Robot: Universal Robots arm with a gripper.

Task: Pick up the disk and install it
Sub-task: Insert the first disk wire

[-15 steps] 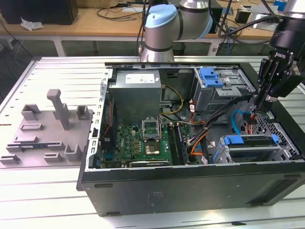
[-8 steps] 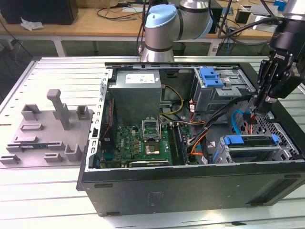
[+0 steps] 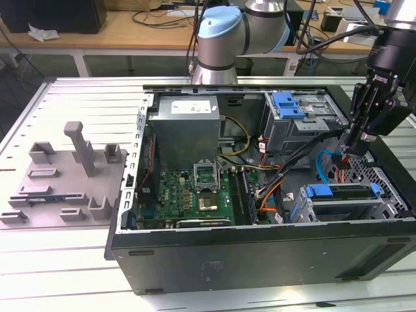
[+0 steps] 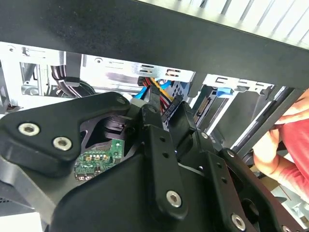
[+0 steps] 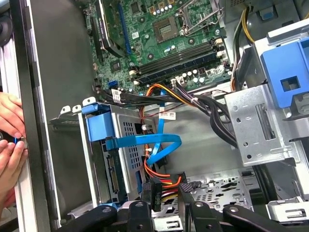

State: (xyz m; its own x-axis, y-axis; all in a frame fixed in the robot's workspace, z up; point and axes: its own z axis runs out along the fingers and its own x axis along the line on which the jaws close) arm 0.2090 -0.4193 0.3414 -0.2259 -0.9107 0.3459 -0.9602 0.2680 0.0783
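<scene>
Surface: a pale slatted metal table carries everything; its slats run across toward the exterior view's right.
Fixture: a grey moulded plastic tray with upright pegs lies on the table at the exterior view's left, just beside the case.
Case: a black open-sided computer tower lies flat, showing a green motherboard and a grey boxy power supply at its far side.
Room: a wooden workbench strewn with cables stands beyond the table.
Arm: a silver robot arm with light-blue joint caps rises at the far edge of the case.
Disk: the silver-grey hard drive in its blue plastic bracket sits in a grey metal cage at the near corner of the case, on the exterior view's right.
Gripper: the black gripper hangs inside the case, just beyond that cage.
Grip: a black cable plug with orange, red and yellow wires lies at its tip; whether it clamps the plug cannot be told.
Person: bare hands are held clear of the case, beyond its near wall.
</scene>
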